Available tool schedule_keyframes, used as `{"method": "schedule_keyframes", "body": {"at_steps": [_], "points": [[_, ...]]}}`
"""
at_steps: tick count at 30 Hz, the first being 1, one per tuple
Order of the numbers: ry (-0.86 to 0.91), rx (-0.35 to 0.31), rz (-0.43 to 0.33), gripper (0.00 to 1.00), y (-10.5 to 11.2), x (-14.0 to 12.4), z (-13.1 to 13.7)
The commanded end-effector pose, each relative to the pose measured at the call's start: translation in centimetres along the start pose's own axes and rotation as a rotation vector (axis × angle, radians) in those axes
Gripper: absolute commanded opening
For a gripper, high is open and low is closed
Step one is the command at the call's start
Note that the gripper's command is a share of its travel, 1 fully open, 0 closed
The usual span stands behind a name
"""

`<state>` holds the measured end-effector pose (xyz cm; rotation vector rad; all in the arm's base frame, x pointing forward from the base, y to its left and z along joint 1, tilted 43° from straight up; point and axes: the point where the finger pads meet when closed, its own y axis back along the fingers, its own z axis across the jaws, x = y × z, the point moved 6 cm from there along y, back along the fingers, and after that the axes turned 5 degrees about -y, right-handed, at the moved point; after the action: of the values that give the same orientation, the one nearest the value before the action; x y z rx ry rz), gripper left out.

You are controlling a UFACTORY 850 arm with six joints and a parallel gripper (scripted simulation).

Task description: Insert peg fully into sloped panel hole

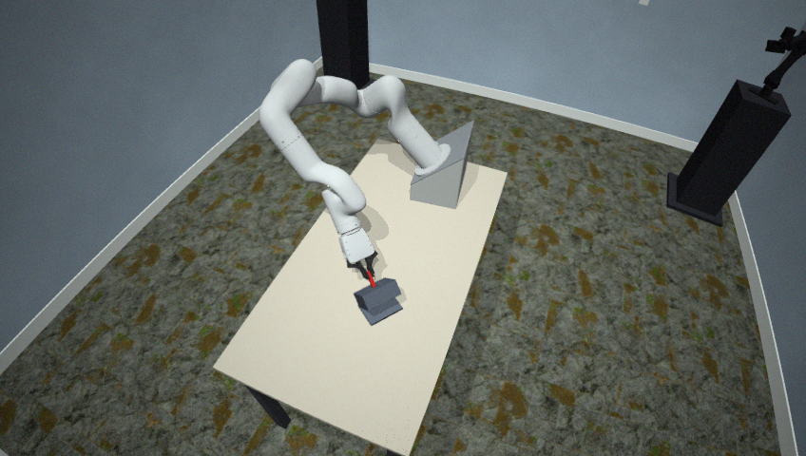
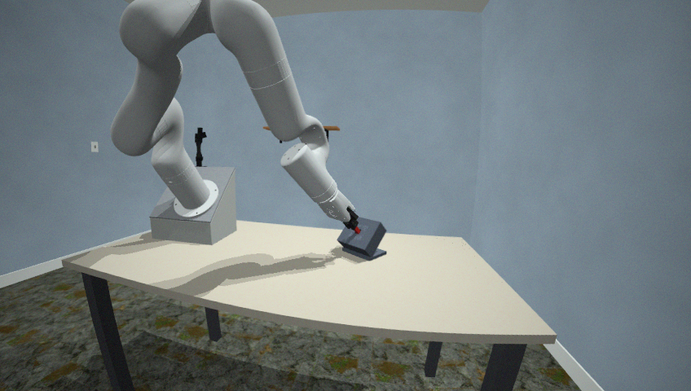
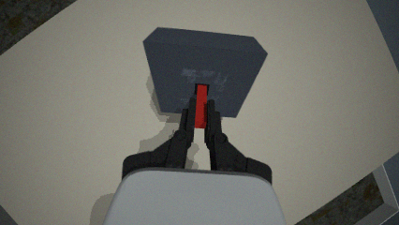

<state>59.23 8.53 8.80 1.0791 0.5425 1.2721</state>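
Note:
My gripper is shut on the red peg, tilted down toward the dark grey sloped panel near the middle of the table. The peg's far end sits in the hole in the panel's face; part of the peg still shows between my fingers and the panel. In the top view the peg runs from my gripper into the panel. In the exterior view a short red piece of the peg shows at the panel below my gripper. How deep the peg sits is hidden.
The panel stands on a flat grey base plate. My arm's grey wedge-shaped mount is at the far end of the table. Two black camera pillars stand on the floor beyond the table.

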Motion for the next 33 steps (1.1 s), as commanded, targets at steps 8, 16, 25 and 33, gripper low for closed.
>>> {"method": "schedule_keyframes", "body": {"at_steps": [8,16,25,33], "points": [[0.000,-0.001,0.001,0.00,-0.26,0.06,0.03],[0.000,-0.001,0.001,0.23,-0.26,0.06,0.03],[0.000,-0.001,0.001,0.76,-0.26,0.06,0.03],[0.000,-0.001,0.001,1.00,0.07,0.08,0.06]]}}
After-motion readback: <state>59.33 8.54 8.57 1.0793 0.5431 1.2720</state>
